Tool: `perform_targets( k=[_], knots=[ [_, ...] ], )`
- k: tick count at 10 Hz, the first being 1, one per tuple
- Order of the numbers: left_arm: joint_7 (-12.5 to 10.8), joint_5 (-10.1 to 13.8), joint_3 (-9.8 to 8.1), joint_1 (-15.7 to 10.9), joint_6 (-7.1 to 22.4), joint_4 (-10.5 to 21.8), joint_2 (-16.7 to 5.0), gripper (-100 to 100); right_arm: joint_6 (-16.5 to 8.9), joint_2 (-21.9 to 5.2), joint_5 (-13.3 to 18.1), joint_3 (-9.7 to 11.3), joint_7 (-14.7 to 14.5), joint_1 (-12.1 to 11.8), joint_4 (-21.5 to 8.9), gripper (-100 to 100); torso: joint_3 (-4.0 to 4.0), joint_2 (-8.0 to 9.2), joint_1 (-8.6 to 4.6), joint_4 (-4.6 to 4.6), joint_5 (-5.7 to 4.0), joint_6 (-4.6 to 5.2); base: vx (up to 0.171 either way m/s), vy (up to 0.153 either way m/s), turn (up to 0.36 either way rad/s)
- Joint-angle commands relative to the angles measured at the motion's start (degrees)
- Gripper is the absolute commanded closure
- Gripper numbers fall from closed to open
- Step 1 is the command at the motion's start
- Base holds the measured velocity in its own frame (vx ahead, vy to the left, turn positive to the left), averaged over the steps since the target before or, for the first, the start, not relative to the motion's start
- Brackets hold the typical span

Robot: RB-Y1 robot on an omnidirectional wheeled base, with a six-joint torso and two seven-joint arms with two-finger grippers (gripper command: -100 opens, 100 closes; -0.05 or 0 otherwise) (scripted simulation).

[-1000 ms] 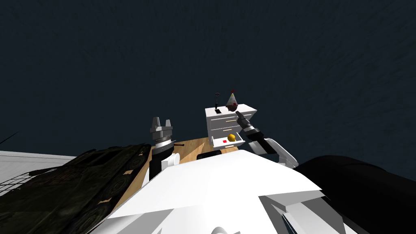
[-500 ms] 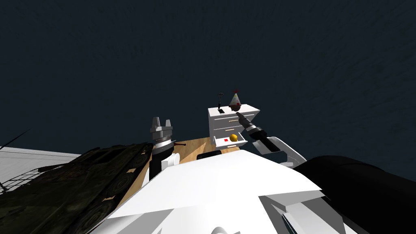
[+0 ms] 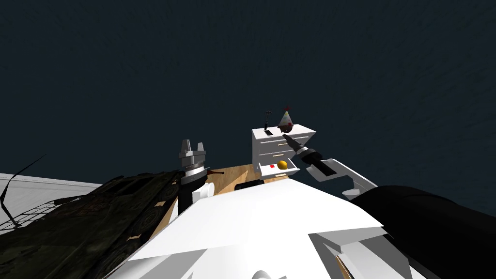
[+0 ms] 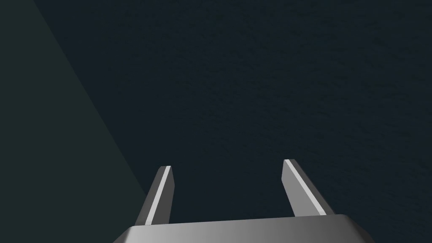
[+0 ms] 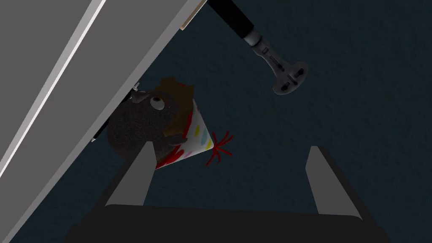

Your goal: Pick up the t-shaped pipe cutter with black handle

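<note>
The pipe cutter has a black handle and a grey T-shaped head. It stands on the top of a white drawer cabinet, small and dark in the head view. My right gripper is open and empty, short of the cutter. One of its fingers is close to a dark plush toy with a party hat. In the head view the right gripper reaches to the cabinet's top edge. My left gripper is held upright, open, away from the cabinet.
The cabinet's bottom drawer stands open with an orange ball and a small red item inside. A wooden surface lies before the cabinet. A dark mottled mass lies at left and a black rounded shape at right.
My view has swung, so the cabinet sits further right in the picture. My right arm has stretched out further toward the cabinet top. The left arm is unchanged.
</note>
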State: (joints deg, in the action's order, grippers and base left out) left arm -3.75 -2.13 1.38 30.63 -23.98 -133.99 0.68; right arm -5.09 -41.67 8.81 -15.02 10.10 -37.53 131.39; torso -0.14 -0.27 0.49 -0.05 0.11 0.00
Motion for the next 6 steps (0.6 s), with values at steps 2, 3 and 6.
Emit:
perform_targets(
  k=[2,3,6],
  knots=[
    [0.0,0.0,0.0,0.0,0.0,0.0,0.0,0,-2.74,-4.23,1.23,-1.28,0.08,-1.18,-0.42,-100,-0.01,0.0,-0.04,-0.01,0.0,0.0,0.066,0.129,-0.011],
    [0.0,0.0,0.0,0.0,0.0,0.0,0.0,0,-2.74,-4.87,1.23,-1.28,0.08,-1.18,-0.42,-100,0.0,0.02,-0.06,0.0,0.0,0.0,0.042,0.092,-0.013],
    [0.0,0.0,0.0,0.01,0.0,0.0,0.0,0,-5.78,-10.23,2.53,-2.69,0.32,-1.67,-1.79,-100,-0.08,-0.14,-0.1,-0.03,-0.02,0.0,0.097,0.111,-0.027]
  ],
)
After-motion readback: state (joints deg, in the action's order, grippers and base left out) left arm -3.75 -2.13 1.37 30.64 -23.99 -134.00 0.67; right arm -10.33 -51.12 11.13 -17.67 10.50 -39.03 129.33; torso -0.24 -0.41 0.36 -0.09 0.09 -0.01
